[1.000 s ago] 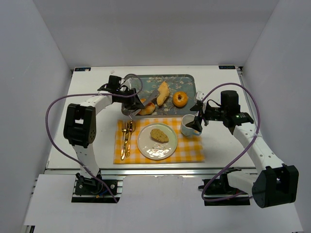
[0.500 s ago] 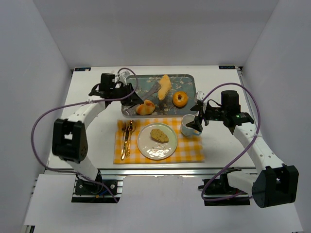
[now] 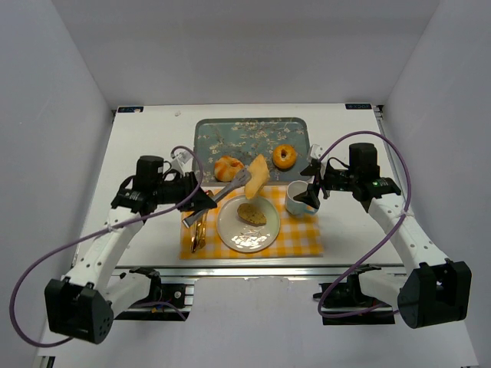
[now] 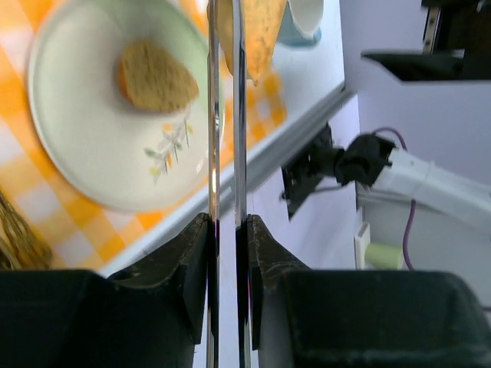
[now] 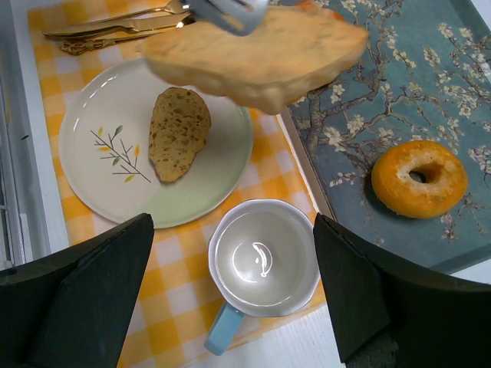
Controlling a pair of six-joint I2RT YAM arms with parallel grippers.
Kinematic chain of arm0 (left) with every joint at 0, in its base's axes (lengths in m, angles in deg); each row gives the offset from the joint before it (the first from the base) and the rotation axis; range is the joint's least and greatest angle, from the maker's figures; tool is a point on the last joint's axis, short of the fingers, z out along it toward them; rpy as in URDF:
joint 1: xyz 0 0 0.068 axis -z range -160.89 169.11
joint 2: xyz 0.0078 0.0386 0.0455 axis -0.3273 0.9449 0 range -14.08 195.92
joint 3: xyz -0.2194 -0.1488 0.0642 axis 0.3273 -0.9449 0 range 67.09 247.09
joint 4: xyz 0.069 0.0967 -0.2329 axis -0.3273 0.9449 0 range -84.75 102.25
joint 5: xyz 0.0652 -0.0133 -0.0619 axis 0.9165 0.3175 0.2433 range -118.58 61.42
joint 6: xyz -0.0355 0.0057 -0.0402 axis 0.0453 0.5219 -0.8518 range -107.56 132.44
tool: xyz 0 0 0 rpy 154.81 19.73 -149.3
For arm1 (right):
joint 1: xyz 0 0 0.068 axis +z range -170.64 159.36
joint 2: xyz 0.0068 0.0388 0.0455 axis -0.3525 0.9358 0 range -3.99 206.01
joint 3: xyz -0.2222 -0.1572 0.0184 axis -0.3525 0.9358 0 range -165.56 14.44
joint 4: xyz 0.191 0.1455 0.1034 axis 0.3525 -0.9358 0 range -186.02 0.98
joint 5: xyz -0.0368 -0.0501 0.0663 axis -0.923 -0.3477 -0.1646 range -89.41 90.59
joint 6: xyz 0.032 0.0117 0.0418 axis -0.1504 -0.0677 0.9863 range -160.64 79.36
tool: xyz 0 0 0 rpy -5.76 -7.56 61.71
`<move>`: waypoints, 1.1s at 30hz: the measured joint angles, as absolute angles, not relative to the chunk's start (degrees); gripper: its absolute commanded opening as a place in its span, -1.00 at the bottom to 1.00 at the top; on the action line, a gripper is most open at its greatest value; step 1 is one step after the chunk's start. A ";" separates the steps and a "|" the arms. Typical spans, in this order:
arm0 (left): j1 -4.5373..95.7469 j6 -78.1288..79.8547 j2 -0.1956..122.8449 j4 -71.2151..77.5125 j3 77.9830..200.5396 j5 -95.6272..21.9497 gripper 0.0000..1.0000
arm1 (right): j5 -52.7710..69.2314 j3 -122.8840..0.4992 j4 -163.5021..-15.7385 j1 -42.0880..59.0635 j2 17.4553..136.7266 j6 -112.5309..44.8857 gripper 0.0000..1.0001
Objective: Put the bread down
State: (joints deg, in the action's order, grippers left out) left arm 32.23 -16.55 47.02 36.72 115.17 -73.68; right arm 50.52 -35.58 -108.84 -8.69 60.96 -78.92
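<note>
My left gripper (image 3: 195, 205) is shut on metal tongs (image 3: 222, 193), seen in the left wrist view as two thin blades (image 4: 238, 115) between my jaws (image 4: 226, 227). The tongs grip a tan bread slice (image 3: 257, 175) and hold it in the air over the far edge of the white plate (image 3: 234, 234); it also shows in the wrist views (image 4: 261, 31) (image 5: 257, 57). A smaller bread piece (image 3: 251, 214) lies on the plate. My right gripper (image 3: 313, 186) is open above a blue-handled mug (image 5: 265, 257), apart from it.
A blue floral tray (image 3: 230, 132) at the back holds a round bun (image 3: 228, 167) and a doughnut (image 3: 285, 156). Gold cutlery (image 3: 198, 222) lies on the yellow checked mat (image 3: 299, 234) left of the plate. The mug (image 3: 299, 201) stands at the plate's right.
My left arm has drawn back from the tray toward the near side, carrying the bread slice in the tongs to above the plate. The right arm has not moved.
</note>
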 measured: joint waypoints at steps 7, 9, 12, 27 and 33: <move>33.50 -14.32 38.26 46.03 113.40 -74.99 -1.00 | 50.94 -35.58 -109.08 -8.69 60.96 -79.12 0.79; 34.35 -14.06 36.20 48.21 111.71 -75.25 -1.00 | 50.96 -35.58 -109.08 -8.69 60.96 -79.20 0.79; 35.71 -13.97 35.06 51.58 109.55 -75.30 -1.00 | 51.18 -35.58 -109.10 -8.69 60.96 -79.23 0.79; 41.13 -15.89 37.73 53.81 105.94 -69.15 -0.40 | 51.40 -35.58 -109.36 -8.69 60.96 -79.23 0.79; 41.59 -15.09 38.50 54.62 105.94 -68.13 -0.08 | 51.37 -35.58 -109.49 -8.69 60.96 -79.23 0.79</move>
State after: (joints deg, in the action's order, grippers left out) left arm 41.59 -15.09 38.50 54.62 105.94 -68.13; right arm 51.37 -35.58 -109.49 -8.69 60.96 -79.23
